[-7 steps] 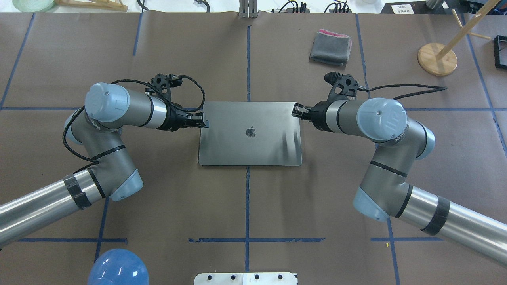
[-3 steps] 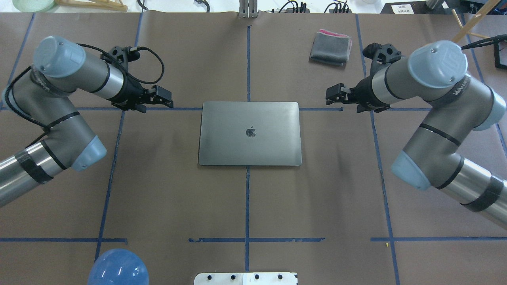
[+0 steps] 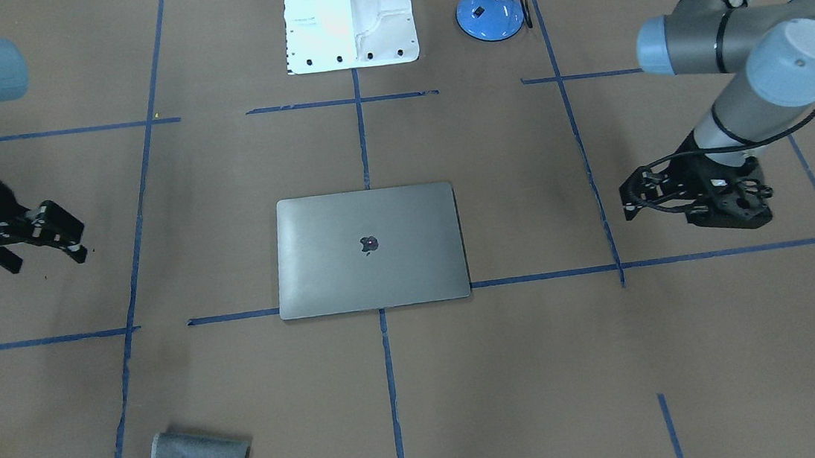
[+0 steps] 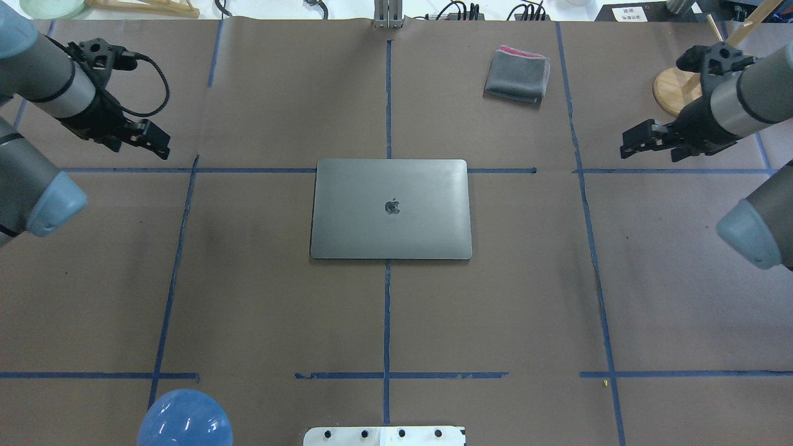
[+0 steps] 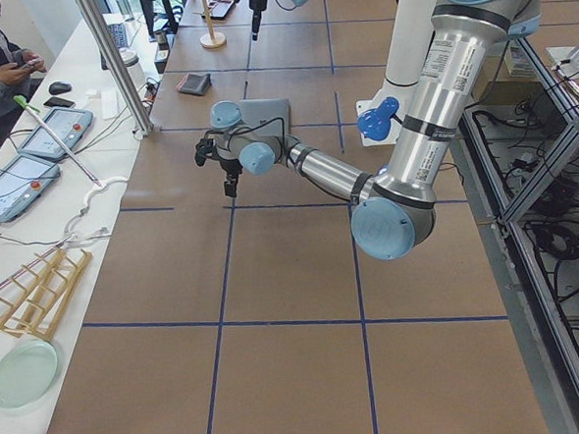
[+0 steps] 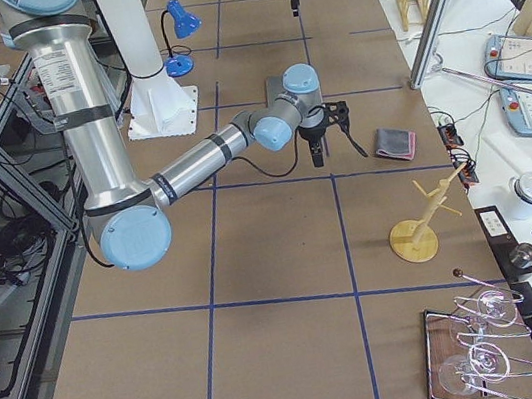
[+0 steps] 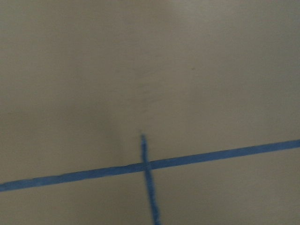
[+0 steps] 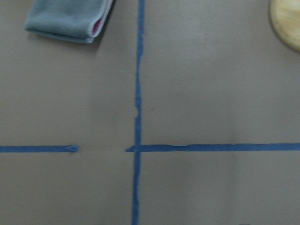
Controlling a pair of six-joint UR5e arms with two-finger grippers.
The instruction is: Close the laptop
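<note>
The space-grey laptop [image 4: 390, 207] lies flat in the middle of the table with its lid down and the dark logo facing up; it also shows in the front-facing view [image 3: 370, 247]. No keyboard or screen shows. My left gripper [image 4: 162, 144] hovers far to the laptop's left, open and empty, and shows in the front-facing view [image 3: 627, 198] too. My right gripper [image 4: 627, 144] hovers far to the laptop's right, open and empty, seen as well in the front-facing view [image 3: 78, 240]. The left wrist view shows only brown table paper and blue tape lines.
A folded grey cloth [image 4: 517, 75] lies at the back right and shows in the right wrist view [image 8: 68, 18]. A wooden stand [image 4: 681, 93] is under the right arm. A blue lamp [image 4: 184, 418] and a white base [image 4: 384, 435] sit at the near edge.
Both grippers have pulled away from the laptop's side edges, outward and back toward the far table corners. The laptop has not moved and stays shut.
</note>
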